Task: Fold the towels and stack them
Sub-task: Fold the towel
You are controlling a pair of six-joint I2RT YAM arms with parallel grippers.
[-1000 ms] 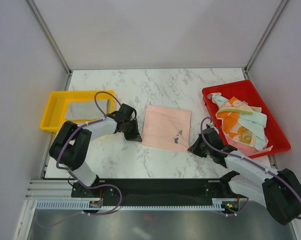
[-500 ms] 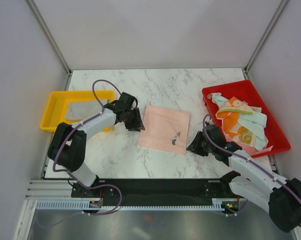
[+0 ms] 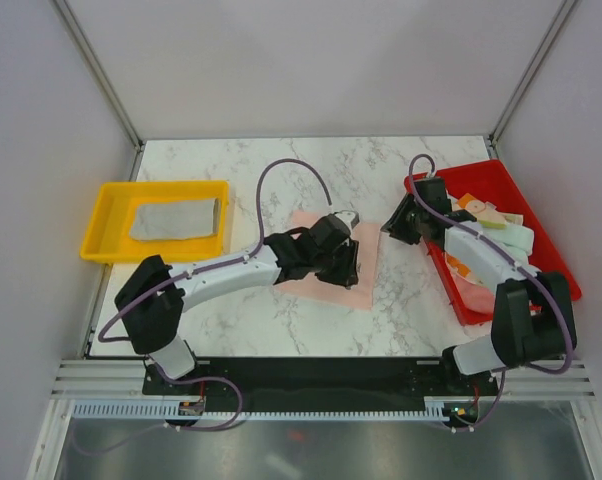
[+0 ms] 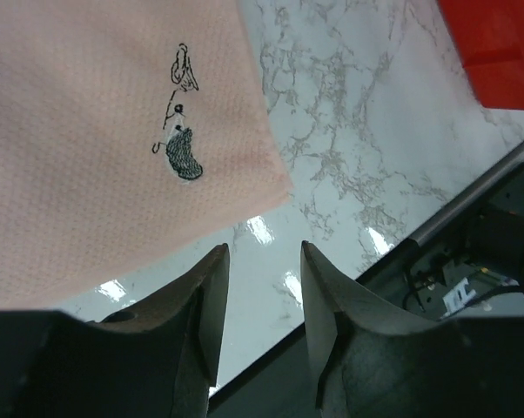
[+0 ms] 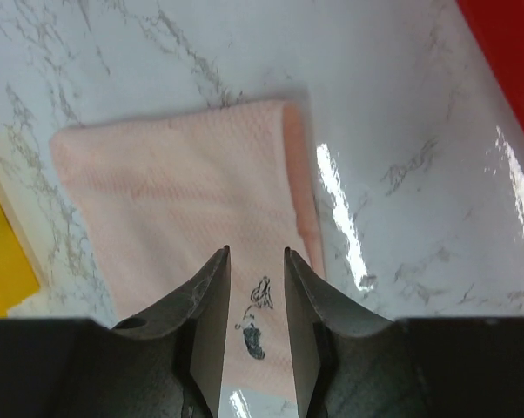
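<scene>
A folded pale pink towel (image 3: 364,288) with a small black print lies flat at the table's middle. My left gripper (image 3: 349,268) hangs over its near right part, open. In the left wrist view the pink towel (image 4: 105,131) fills the upper left, and the left gripper (image 4: 262,252) holds nothing, with only marble between its fingers. My right gripper (image 3: 389,226) is open by the red tray's left edge. It looks down at the same pink towel (image 5: 184,192), and nothing sits in the right gripper (image 5: 257,252). Orange-printed and mint towels (image 3: 486,235) are heaped in the red tray (image 3: 506,185).
A grey towel (image 3: 171,218) lies folded in the yellow tray (image 3: 96,228) at the left. The red tray (image 4: 497,43) stands close to the pink towel's right side. Grey walls enclose the table, and a black rail (image 3: 311,375) runs along the near edge.
The left arm has swung from the pink towel's left side across it to its near right part. The right arm has moved from the near right up to the red tray's left edge.
</scene>
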